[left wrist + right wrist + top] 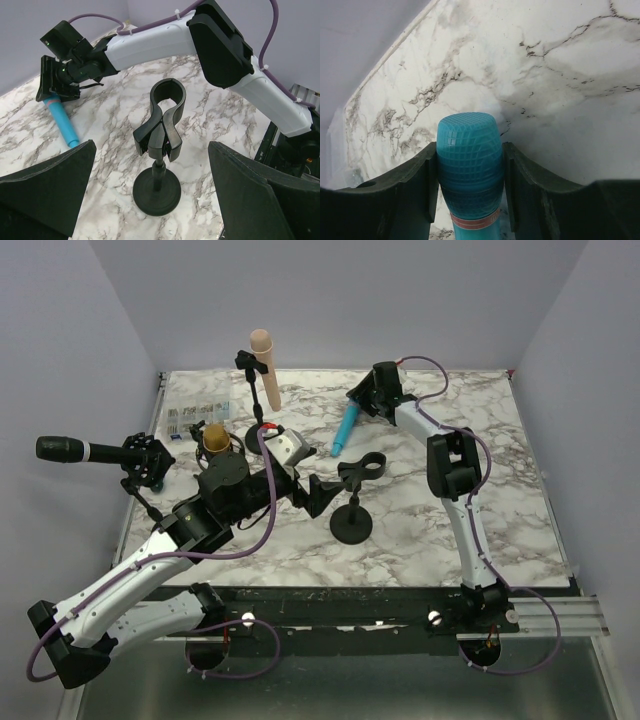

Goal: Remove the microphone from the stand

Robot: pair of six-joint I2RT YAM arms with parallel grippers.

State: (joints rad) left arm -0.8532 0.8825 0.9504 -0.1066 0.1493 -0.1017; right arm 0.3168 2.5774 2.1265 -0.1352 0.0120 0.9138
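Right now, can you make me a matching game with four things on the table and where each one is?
Things:
1. blue microphone
2. black microphone
3. tan microphone
4. middle stand

Places or states:
A. its clip holds nothing
B. clipped in the left stand, at the edge of the table
C. pinched in the right gripper
D. clipped in the back stand

Pairs: 1-C, 2-B, 3-D, 4-A.
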